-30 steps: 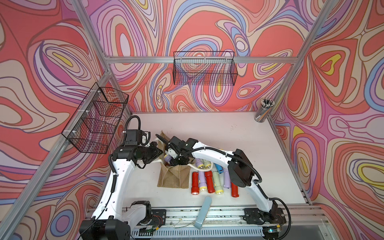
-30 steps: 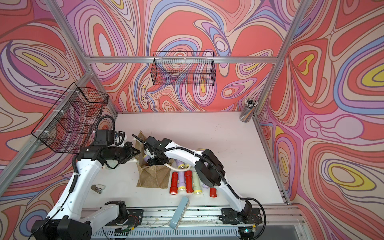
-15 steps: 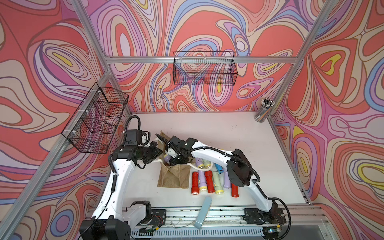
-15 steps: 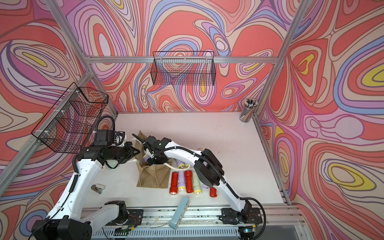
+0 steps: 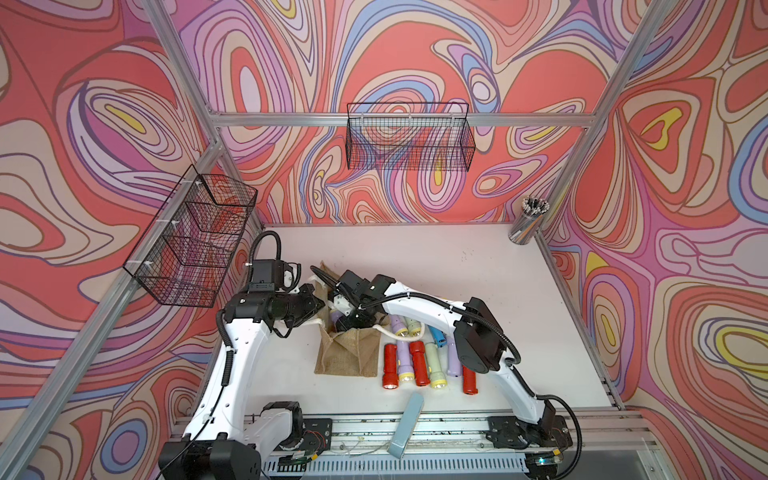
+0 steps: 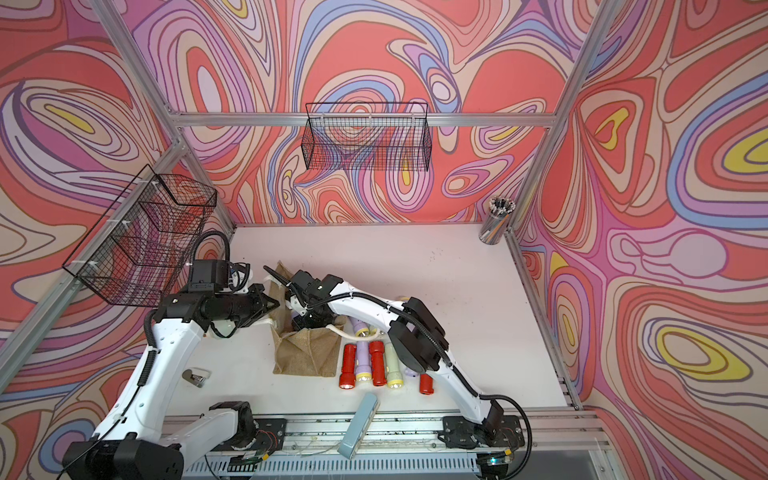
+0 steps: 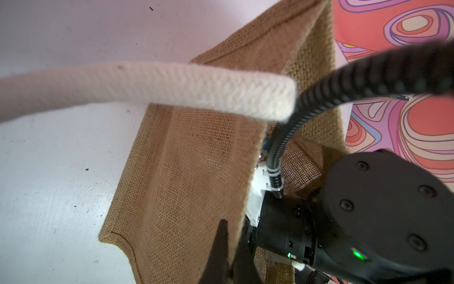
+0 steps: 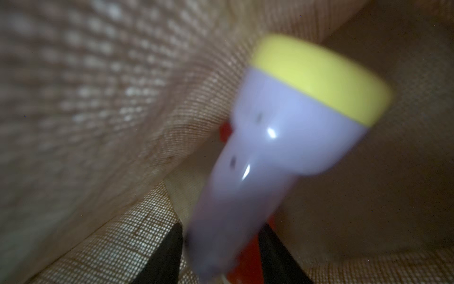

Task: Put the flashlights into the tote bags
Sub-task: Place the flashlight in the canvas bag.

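Note:
The tan burlap tote bag (image 5: 349,353) stands at the table's front left with its mouth held open. My left gripper (image 7: 233,248) is shut on the bag's rim, and shows in both top views (image 5: 318,305) (image 6: 276,305). One white rope handle (image 7: 172,88) arches past it. My right gripper (image 8: 221,250) reaches inside the bag with its jaws apart. A lilac flashlight (image 8: 270,147) with a yellow head sits blurred between them, with a gap on one side. Something red (image 8: 245,260) lies beneath it. Several flashlights lie beside the bag: red (image 5: 390,365), lilac (image 5: 404,363), pale green (image 5: 435,365) and blue (image 5: 438,336).
A grey-blue bar (image 5: 407,424) lies across the front rail. Black wire baskets hang on the back wall (image 5: 409,137) and the left wall (image 5: 191,245). A cup of pens (image 5: 528,220) stands in the back right corner. A small metal object (image 6: 197,377) lies by the left arm.
My right gripper's jaws have spread inside the bag, and the lilac flashlight is blurred between them. The left gripper keeps its hold on the rim.

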Action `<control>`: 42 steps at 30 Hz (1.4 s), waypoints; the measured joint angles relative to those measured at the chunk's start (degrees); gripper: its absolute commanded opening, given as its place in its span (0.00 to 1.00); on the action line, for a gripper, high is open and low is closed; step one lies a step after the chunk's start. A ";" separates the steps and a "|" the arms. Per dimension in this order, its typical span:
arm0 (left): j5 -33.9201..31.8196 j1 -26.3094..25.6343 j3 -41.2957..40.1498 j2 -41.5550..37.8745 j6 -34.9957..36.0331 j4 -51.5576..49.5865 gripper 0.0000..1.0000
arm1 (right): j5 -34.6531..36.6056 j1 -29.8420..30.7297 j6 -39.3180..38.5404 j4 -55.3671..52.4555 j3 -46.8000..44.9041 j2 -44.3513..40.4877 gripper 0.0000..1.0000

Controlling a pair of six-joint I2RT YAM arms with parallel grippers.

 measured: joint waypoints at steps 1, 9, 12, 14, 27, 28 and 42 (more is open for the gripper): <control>-0.02 0.00 0.00 -0.04 0.13 -0.17 0.03 | -0.28 0.00 0.07 0.22 0.00 -0.33 0.57; -1.73 0.04 0.00 -0.44 0.66 -0.94 0.03 | -1.01 0.00 0.24 3.48 0.00 -3.85 0.58; -1.97 0.04 0.00 -0.44 1.11 -1.36 0.03 | -1.11 0.02 0.33 6.01 -0.31 -5.57 0.59; -2.25 0.04 0.02 -0.44 1.42 -1.57 0.03 | -1.09 0.02 0.42 7.89 -1.22 -7.02 0.59; -6.36 0.04 0.81 -0.26 3.65 -3.32 0.03 | 3.32 0.04 -0.61 15.06 -6.62 -15.04 0.63; -6.60 0.04 0.81 -0.24 3.87 -3.34 0.03 | 3.78 0.04 -0.74 15.65 -7.06 -15.93 0.63; -5.95 0.04 1.22 0.70 4.24 -3.19 0.03 | 11.08 0.02 -1.86 19.65 -10.58 -27.06 0.61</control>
